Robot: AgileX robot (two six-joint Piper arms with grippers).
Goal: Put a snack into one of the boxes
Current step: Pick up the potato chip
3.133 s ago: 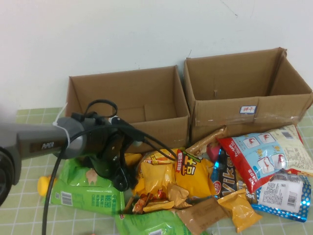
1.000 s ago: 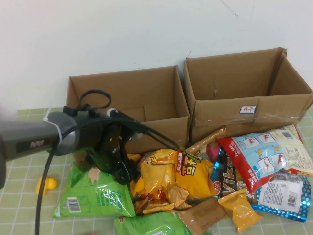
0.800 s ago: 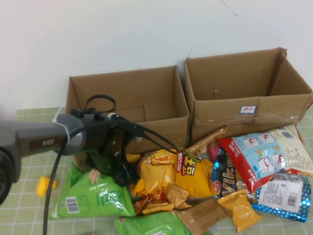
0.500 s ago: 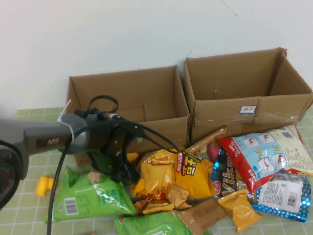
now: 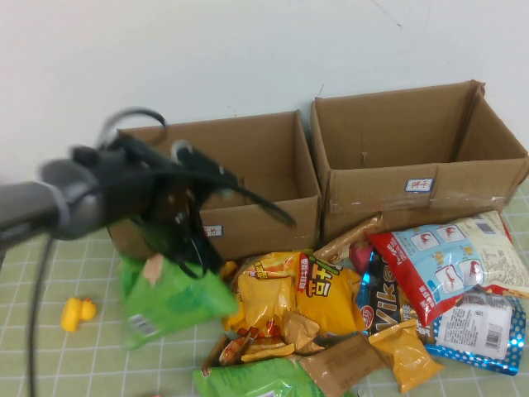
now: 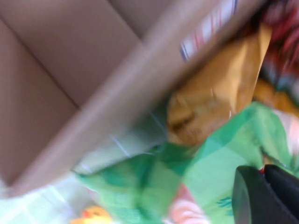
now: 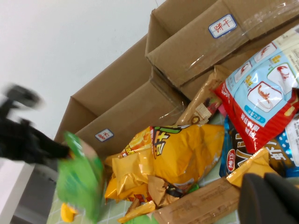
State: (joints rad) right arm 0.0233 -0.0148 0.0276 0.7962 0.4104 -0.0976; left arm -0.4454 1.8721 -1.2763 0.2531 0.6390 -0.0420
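The snack, a bright green crisp bag (image 5: pixel 169 298), hangs off the table from my left gripper (image 5: pixel 192 255), just in front of the lower brown box (image 5: pixel 256 222) with its small white label. In the left wrist view the gripper (image 6: pixel 265 198) is shut on the green bag (image 6: pixel 210 163), with the box (image 6: pixel 93 70) close behind. The right wrist view shows the bag (image 7: pixel 79 182) hanging before the box (image 7: pixel 131 116). My right gripper (image 7: pixel 268 198) is shut and empty, held well above the snack pile at the right; it is out of the high view.
The taller taped box (image 5: pixel 413 165) stands right of the lower one. A pile of bags lies in front: a yellow-orange bag (image 5: pixel 302 289), a red-and-white bag (image 5: pixel 446 256), a brown packet (image 5: pixel 347 360), another green bag (image 5: pixel 256 380). A yellow toy (image 5: pixel 74 313) lies at the left.
My left arm has risen with the green bag, lifting it off the table toward the lower box's front. The pile has not moved.
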